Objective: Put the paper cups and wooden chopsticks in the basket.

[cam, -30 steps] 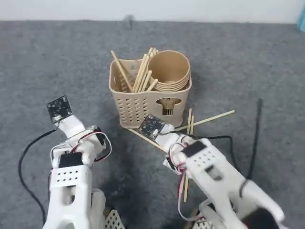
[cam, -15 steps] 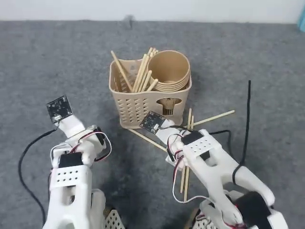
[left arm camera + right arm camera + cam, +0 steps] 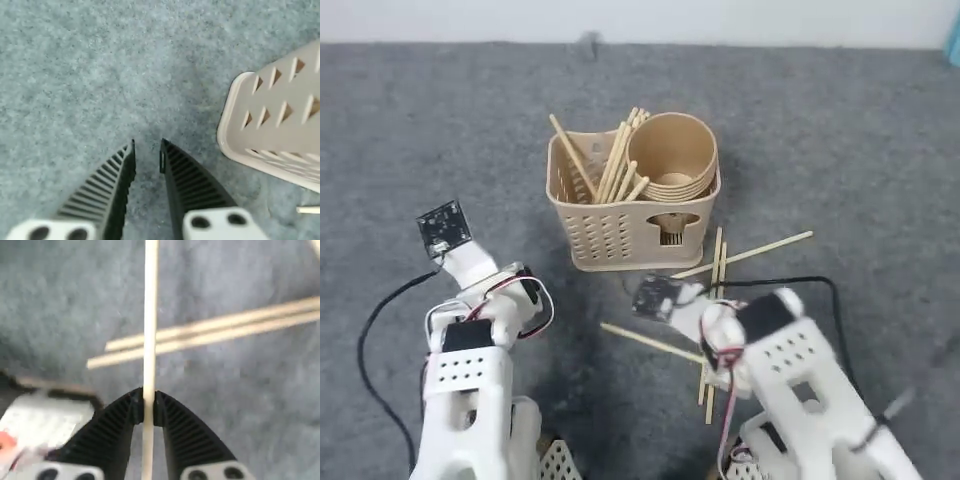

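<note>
A: Grey carpet [image 3: 840,150] all round. Where are things?
B: Basket [image 3: 620,235] holds cups [image 3: 672,150] and chopsticks [image 3: 615,160]; more sticks [image 3: 750,252] lie on the carpet just beside it.
A: Grippers?
B: Right gripper [image 3: 148,402] is clamped on one chopstick [image 3: 150,315], apart from the basket. Left gripper [image 3: 147,150] hangs near the basket, slightly parted.

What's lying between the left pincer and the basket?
Nothing but bare grey carpet separates the left pincer from the basket, as the left wrist view shows.
</note>
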Available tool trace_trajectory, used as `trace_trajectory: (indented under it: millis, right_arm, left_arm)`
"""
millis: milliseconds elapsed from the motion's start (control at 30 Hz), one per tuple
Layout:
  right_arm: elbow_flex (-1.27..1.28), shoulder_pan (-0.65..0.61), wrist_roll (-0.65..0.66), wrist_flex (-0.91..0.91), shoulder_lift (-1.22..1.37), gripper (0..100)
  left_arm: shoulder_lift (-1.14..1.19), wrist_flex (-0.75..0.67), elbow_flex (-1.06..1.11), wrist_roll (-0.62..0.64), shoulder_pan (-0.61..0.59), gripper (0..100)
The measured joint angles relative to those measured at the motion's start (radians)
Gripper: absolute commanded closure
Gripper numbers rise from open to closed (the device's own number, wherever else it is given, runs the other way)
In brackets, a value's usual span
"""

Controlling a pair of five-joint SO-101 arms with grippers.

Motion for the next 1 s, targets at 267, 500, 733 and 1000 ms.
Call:
trace_trajectory:
  millis: [267,500,733,1000]
  right_arm:
    - [0.0,0.448,0.141,0.083,-0.328,99.0]
    - [0.16,0.816,0.091,-0.155,-0.367,99.0]
    - [0.361,0.982,-0.008,-0.454,-0.365,97.6]
    - [0.423,1.025,-0.011,-0.463,-0.365,81.6]
  left_arm:
    - [0.0,0.0,0.0,0.0,0.0,92]
    - [0.0,0.0,0.0,0.0,0.0,92]
    - [0.0,0.0,0.0,0.0,0.0,92]
    - [0.0,0.0,0.0,0.0,0.0,92]
